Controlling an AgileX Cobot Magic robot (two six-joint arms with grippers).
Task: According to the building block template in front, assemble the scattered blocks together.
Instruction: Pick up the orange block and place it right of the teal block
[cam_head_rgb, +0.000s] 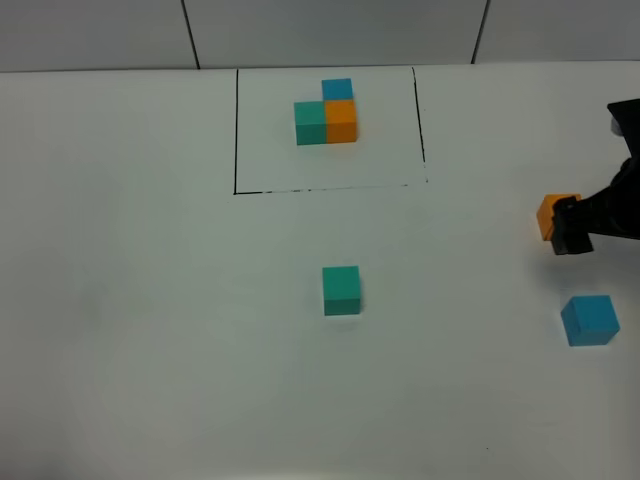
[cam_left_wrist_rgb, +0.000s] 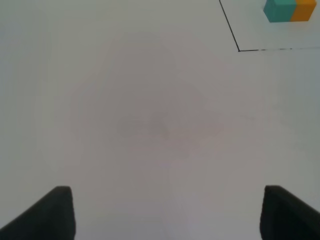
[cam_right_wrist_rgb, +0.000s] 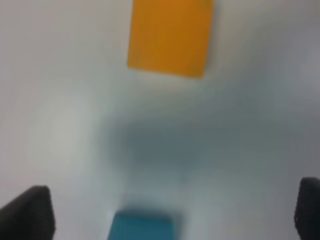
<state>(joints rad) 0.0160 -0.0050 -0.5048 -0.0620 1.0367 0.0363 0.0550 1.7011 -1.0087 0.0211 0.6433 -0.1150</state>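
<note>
The high camera looks steeply down on the table (cam_head_rgb: 150, 380) from well above, with the template (cam_head_rgb: 327, 112) at its far side. The left wrist camera, lower, shares 1 corner of that template. The right wrist camera hangs close and blurred over the orange cube (cam_right_wrist_rgb: 169, 36) and blue cube (cam_right_wrist_rgb: 142, 227), both also in the high view.

Soft even light, right-wrist blur

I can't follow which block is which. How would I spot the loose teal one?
Find the black rectangle drawn at the far side of the white table, framing three joined cubes. Just nearer than it, mid-table, the teal cube stands alone. It touches nothing and has no border, and the loose orange cube and blue cube lie far off right.
</note>
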